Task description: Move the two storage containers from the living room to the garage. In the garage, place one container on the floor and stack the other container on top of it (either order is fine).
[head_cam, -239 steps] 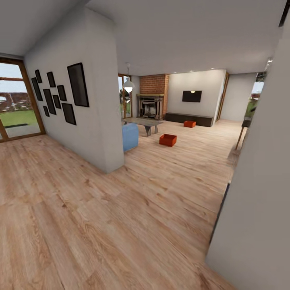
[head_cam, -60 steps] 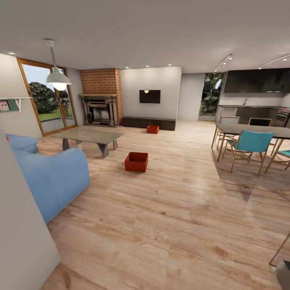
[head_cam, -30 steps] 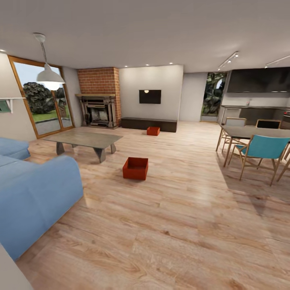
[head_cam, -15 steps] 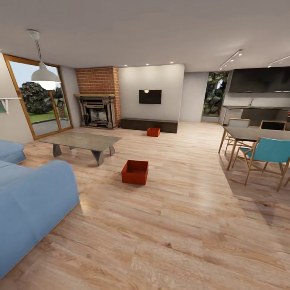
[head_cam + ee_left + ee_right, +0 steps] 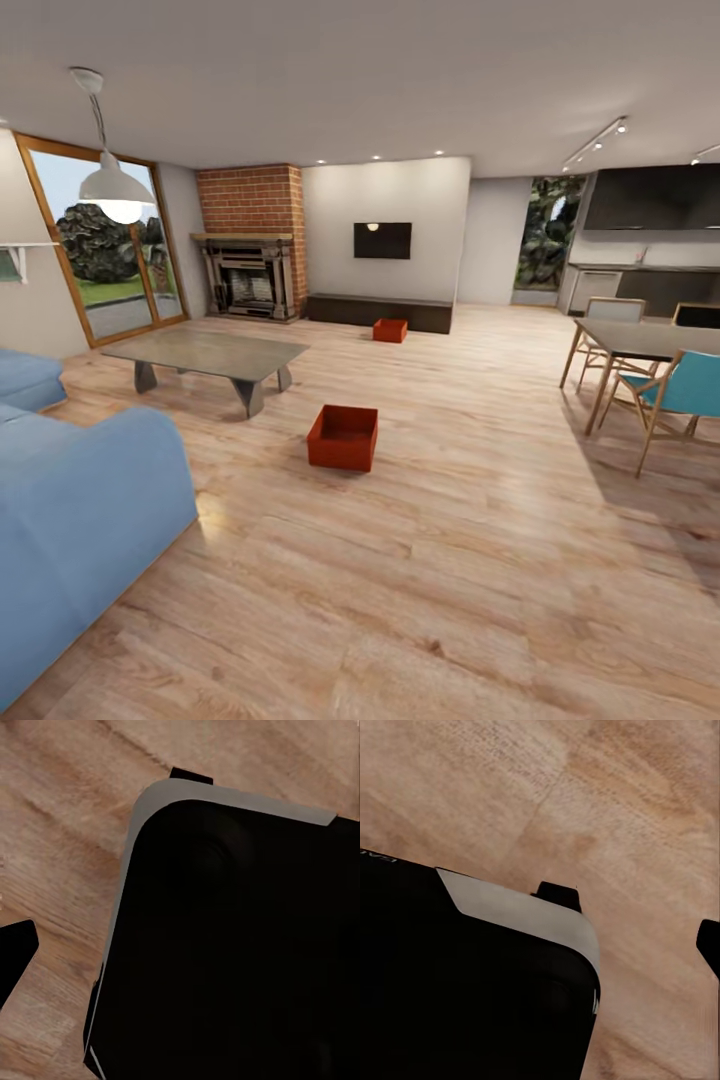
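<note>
1. Light wood-plank flooring [image 5: 480, 520] runs through the living room in the head view, up to a red-brick fireplace [image 5: 250, 240] and a wall TV [image 5: 382, 240].
2. With the fireplace as landmark, the far storage container [image 5: 390, 330] is seen on the planks just beside the low dark bench [image 5: 380, 312], which runs along the wall next to it.
3. The near storage container [image 5: 343, 437] is set well apart from the fireplace, on open floor just past the corner of the grey coffee table [image 5: 205, 355]. Its open top is turned up, and it is judged the easier one to reach first.
4. Both bins are judged not yet collected, and the garage is nowhere to be made out.
5. A blue sofa [image 5: 80, 510] is cut off by the frame edge, as are the dining table [image 5: 640, 340] and the teal chair [image 5: 680, 395].
6. In the left wrist view, a dark rounded body of the robot [image 5: 240, 945] is seen over planks; a black tip [image 5: 15, 952] is cut off at the edge, so whether the left gripper is clenched or released cannot be told.
7. In the right wrist view, the same kind of dark body [image 5: 465, 982] hides part of the floor; the right gripper's state cannot be told either.
</note>
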Available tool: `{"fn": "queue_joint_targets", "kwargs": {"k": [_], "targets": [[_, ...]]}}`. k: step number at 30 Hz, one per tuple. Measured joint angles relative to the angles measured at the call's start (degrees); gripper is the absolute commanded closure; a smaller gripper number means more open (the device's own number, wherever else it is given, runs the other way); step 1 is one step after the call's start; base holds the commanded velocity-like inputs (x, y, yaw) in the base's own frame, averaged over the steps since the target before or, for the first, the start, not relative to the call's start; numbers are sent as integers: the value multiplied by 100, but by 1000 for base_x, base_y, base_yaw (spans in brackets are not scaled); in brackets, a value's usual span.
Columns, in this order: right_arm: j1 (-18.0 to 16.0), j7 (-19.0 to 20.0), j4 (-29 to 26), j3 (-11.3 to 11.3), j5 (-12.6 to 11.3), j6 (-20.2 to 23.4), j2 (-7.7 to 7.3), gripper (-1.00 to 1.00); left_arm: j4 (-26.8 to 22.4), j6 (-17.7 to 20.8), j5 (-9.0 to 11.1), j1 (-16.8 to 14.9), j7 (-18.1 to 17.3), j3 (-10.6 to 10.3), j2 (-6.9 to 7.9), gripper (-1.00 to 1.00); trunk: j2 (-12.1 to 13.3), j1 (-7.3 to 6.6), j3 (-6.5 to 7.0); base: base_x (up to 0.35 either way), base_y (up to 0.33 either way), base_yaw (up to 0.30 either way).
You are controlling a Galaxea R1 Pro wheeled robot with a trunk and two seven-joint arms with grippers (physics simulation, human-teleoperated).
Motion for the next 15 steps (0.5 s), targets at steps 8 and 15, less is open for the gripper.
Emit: {"fn": "queue_joint_targets", "kwargs": {"k": [8, 15], "targets": [[0, 5, 0, 0, 6, -8, -19, -100, 0, 0, -2, -1, 0, 0, 0, -100, 0, 0, 0, 325, 73, 113], [0, 8, 0, 7, 16, -9, -36, -100, 0, 0, -2, -1, 0, 0, 0, -100, 0, 0, 0, 325, 74, 9]]}}
